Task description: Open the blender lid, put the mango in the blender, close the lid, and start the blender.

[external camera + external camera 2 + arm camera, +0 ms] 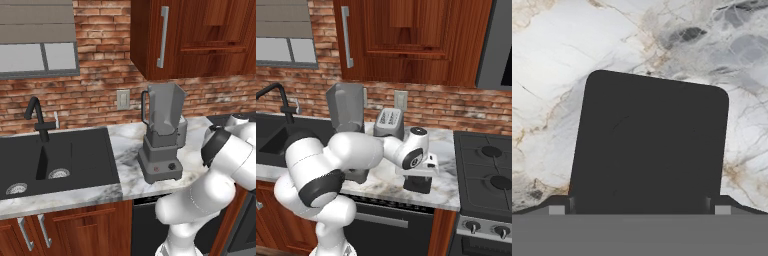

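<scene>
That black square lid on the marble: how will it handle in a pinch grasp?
The blender lid looks flat and rigid, so probably no flex. It lies flat on the counter, so unlikely to roll. Smooth top may be slippery; the open gripper likely needs its edges.

Kitchen: sink (55,155), stove (488,180), marble counter (127,150).
</scene>
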